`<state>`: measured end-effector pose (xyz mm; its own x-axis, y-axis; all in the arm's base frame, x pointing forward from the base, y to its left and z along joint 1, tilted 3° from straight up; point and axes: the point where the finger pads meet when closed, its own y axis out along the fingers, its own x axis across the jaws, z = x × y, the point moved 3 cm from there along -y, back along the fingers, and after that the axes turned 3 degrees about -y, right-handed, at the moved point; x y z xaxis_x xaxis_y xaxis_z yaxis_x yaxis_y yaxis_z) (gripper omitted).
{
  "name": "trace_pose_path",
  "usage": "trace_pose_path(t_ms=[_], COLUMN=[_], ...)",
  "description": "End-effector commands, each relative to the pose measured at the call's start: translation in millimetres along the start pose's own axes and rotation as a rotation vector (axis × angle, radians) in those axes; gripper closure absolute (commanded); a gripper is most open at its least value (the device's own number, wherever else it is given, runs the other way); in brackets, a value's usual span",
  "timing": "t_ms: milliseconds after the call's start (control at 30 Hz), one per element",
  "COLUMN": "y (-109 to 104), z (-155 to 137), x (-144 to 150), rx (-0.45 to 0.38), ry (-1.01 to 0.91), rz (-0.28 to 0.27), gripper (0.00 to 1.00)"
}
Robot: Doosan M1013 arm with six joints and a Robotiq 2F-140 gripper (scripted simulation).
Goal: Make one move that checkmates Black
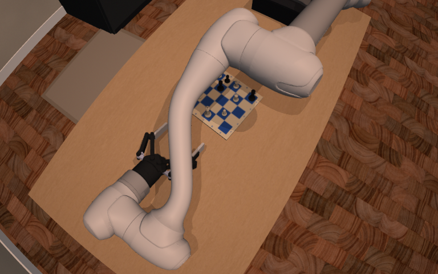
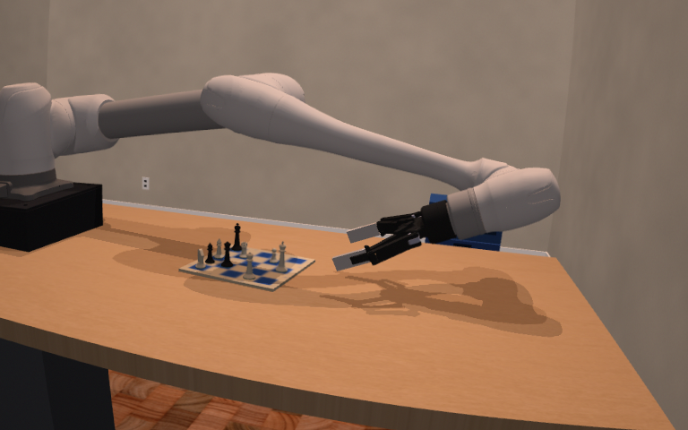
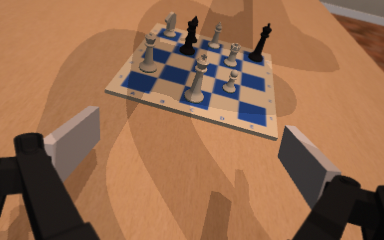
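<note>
Beside the chessboard [image 2: 273, 285], the pincer [image 2: 349, 247] hangs wide open.

Standing on one chessboard [image 3: 252, 112]: six white pieces [image 2: 249, 266] and three black pieces [image 2: 236, 236], nine in all. Also showing: one table [image 2: 355, 355], one robot arm [image 2: 330, 136], one blue box [image 2: 482, 239] sitting at the far right

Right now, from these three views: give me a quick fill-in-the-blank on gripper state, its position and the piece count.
1. The gripper is ____ and holds nothing.
2. It hangs beside the chessboard, not ____ it.
3. The board carries ____ black pieces, including the black king.
4. Every piece stands ____.

Missing words: open; over; three; upright
</note>
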<state>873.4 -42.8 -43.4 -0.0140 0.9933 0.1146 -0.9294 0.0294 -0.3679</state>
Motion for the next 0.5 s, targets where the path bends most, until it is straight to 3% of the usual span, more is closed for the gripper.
trace_pose_path(t_ms=[0,467], y=[0.7,1.9], z=[-10.8,-13.1], x=[-6.0,-7.6], rx=[0.038,0.045], ry=[0.004,0.005], rz=[-0.018,-0.022], gripper=[0.0,0.0])
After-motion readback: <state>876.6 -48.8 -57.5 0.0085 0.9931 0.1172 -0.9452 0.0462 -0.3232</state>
